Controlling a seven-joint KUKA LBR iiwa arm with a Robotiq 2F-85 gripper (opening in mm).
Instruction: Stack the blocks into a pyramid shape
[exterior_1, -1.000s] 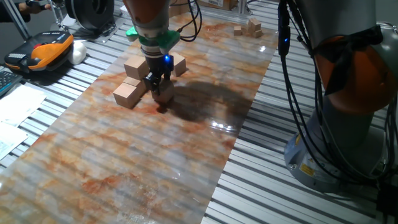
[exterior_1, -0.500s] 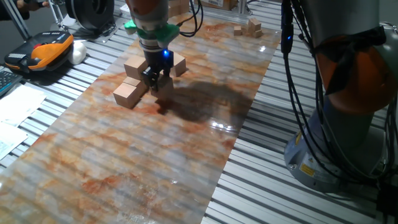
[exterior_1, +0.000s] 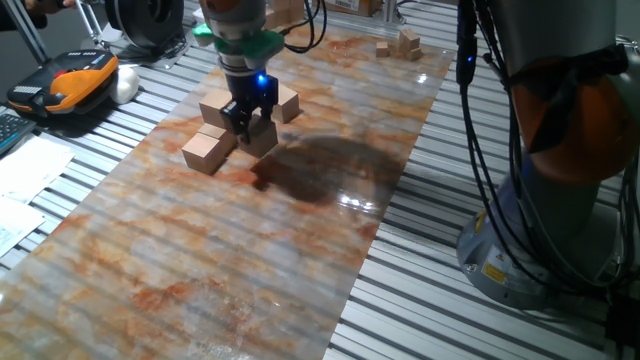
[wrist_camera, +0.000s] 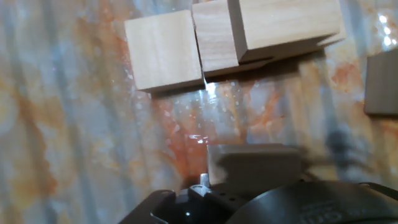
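1. Claw (exterior_1: 250, 125) is closed on one block (exterior_1: 262, 138), held clear of the surface (exterior_1: 300, 260).
2. Hand view: held block (wrist_camera: 252, 165) in shadow between the jaws, above bare marbled surface (wrist_camera: 74, 124).
3. Other blocks (exterior_1: 212, 140) clustered just left of and behind the claw; one (wrist_camera: 273, 25) sits atop the row.
4. Smaller wooden pieces (exterior_1: 400, 45) lie far off.
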